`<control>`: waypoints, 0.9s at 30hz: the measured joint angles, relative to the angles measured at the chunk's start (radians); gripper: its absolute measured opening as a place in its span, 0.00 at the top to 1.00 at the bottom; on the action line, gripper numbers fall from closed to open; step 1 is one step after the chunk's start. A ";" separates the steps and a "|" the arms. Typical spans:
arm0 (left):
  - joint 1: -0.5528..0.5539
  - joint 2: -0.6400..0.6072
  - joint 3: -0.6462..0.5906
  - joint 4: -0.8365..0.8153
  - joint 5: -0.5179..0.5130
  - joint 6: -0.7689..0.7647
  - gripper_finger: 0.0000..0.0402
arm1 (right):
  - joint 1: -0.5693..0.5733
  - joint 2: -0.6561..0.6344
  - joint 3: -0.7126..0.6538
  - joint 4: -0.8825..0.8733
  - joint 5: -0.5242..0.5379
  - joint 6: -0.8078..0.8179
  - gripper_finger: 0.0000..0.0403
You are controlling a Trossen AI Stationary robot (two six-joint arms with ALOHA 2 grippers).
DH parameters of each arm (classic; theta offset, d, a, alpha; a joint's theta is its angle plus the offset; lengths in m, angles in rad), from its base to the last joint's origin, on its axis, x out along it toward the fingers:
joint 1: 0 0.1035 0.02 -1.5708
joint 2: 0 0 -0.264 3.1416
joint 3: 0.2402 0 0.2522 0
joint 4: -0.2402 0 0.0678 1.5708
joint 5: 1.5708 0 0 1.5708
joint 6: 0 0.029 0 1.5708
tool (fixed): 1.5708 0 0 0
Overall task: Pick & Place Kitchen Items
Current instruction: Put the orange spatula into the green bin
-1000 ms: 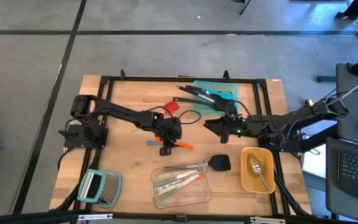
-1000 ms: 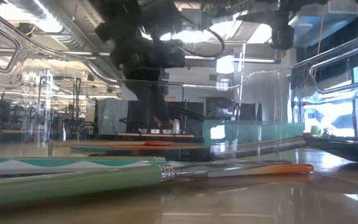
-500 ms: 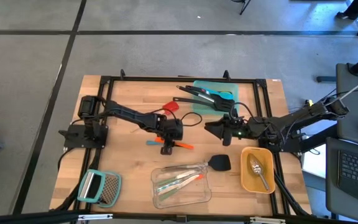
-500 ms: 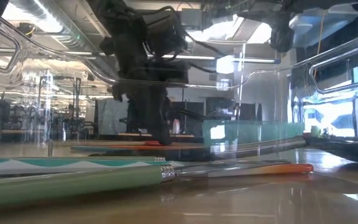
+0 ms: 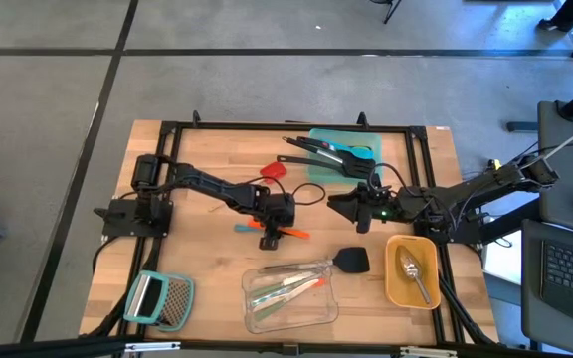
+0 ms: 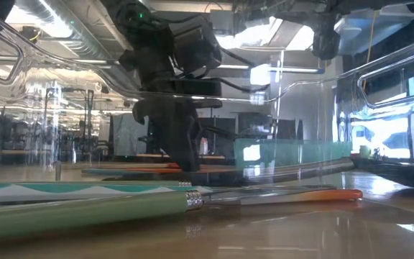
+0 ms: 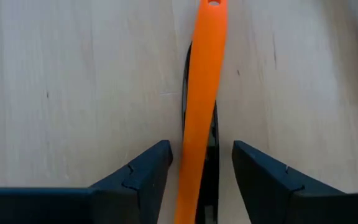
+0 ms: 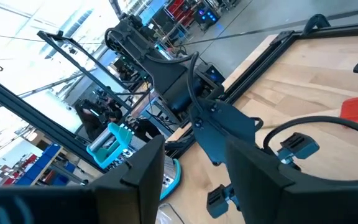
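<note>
The left hand (image 5: pixel 265 237) is down on the worktop (image 5: pixel 207 268) with its fingers (image 7: pixel 143 171) apart. The orange tool (image 7: pixel 199 106) lies flat between them, not squeezed. Just past this hand toward the front edge, a clear tub (image 5: pixel 255 310) holds slim green and orange tools. The right hand (image 5: pixel 340 205) hangs with its fingers apart, holding nothing. A teal tray (image 5: pixel 370 141) behind it holds black spatulas (image 5: pixel 316 151). A yellow tub (image 5: pixel 398 283) in front of it holds a silver spoon (image 5: pixel 412 270).
</note>
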 joint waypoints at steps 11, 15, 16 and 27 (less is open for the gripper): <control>0.006 -0.002 -0.001 -0.016 -0.043 0.007 0.94 | 0.000 0.000 0.000 0.000 0.000 0.000 0.57; 0.012 -0.006 -0.002 -0.016 -0.036 -0.023 0.96 | 0.000 0.000 0.000 0.000 0.000 0.000 0.57; 0.015 -0.006 -0.002 -0.016 -0.032 -0.032 0.96 | 0.000 0.000 0.000 0.000 -0.001 0.000 0.57; 0.142 -0.009 -0.007 -0.004 0.296 -0.202 0.96 | 0.000 0.030 0.001 -0.229 -0.131 -0.010 0.57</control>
